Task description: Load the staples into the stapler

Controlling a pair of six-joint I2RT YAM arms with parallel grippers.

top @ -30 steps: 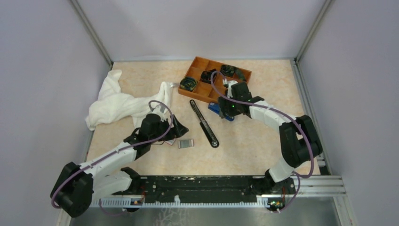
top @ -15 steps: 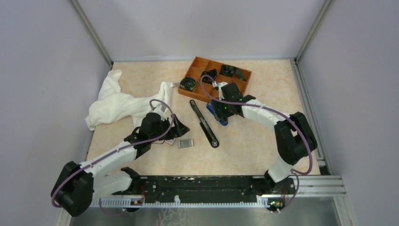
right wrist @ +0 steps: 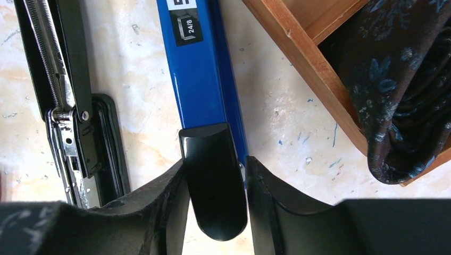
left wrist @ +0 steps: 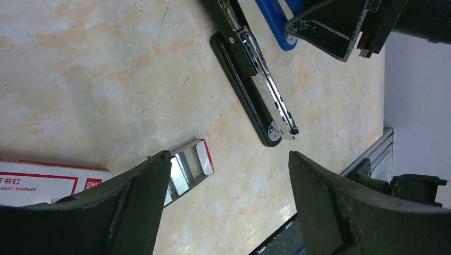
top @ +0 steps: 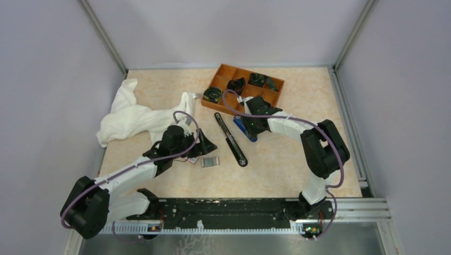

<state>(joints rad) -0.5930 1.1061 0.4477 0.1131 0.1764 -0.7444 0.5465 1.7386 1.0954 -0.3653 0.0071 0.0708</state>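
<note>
Right fingers apparently pinch the blue stapler, lower centre; dragging could knock the stapler. Left fingers gape empty.

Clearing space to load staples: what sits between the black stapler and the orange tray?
The blue stapler lies between the black stapler and orange tray, the right gripper clamping its black end; the right wrist view shows it.
</note>
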